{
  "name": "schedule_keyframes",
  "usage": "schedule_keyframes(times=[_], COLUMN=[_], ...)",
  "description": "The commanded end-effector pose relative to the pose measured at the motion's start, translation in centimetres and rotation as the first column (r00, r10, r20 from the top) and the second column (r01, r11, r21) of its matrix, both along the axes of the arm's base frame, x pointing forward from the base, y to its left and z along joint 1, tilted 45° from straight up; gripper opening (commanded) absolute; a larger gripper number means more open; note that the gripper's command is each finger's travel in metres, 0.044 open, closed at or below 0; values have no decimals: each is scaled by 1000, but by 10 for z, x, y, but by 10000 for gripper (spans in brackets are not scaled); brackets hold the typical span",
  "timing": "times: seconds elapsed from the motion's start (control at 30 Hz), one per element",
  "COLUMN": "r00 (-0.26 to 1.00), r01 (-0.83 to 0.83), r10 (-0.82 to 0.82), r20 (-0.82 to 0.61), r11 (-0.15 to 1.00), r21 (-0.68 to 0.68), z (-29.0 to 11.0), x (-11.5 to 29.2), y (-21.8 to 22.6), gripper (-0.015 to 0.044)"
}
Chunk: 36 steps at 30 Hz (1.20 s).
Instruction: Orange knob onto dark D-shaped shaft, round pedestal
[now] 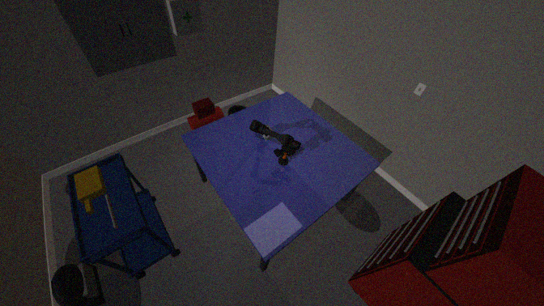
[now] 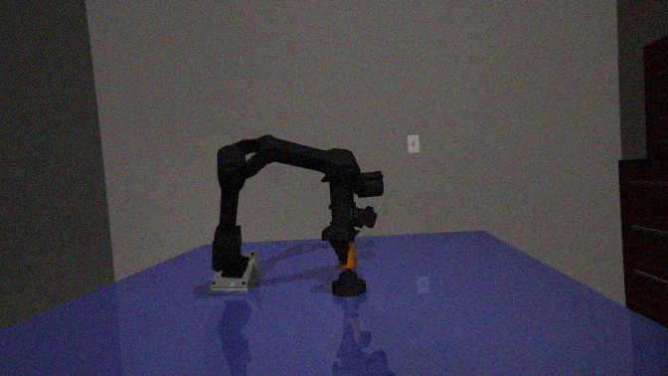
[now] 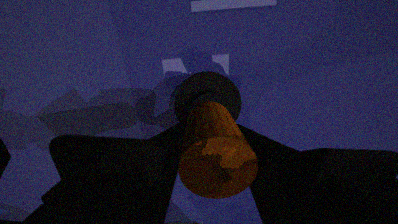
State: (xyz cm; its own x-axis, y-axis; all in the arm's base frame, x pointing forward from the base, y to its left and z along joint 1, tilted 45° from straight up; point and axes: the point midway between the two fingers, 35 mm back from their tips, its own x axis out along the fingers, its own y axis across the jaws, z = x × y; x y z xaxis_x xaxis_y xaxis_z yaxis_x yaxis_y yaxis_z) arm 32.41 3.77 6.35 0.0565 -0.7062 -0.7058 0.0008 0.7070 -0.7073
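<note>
My gripper (image 2: 344, 253) (image 3: 210, 127) (image 1: 284, 155) points straight down and is shut on the orange knob (image 2: 350, 258) (image 3: 215, 150) (image 1: 285, 155). The knob stands upright directly over the dark round pedestal (image 2: 349, 286) (image 3: 207, 90) on the blue table (image 2: 447, 298) (image 1: 227, 162). A short dark piece of the shaft (image 2: 348, 273) shows between the knob's lower end and the pedestal. The knob's lower end hides the shaft's top, and the shaft's flat side does not show. In the wrist view the knob covers the pedestal's centre.
The arm's base (image 2: 234, 279) stands on the table to the left of the pedestal. A pale square patch (image 1: 273, 228) marks the table's near corner. Around the table stand a blue cart (image 1: 117, 210), a red tool chest (image 1: 465, 243) and a red box (image 1: 204, 111).
</note>
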Motion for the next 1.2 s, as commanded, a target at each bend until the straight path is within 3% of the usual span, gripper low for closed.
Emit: schedule_keyframes(times=[0.0, 0.73, 0.97, 1.17], r00=[1000, 1000, 979, 977], r01=[1, 1, 140, 147], r10=[-1, -1, -142, -149], r20=[5, 5, 144, 151], r11=[1000, 1000, 990, 989], r21=[2, 2, 24, 25], z=[3, 3, 0, -2], x=[1, 0, 0, -1], y=[-1, 1, 2, 1], gripper=[0, 0, 0, 0])
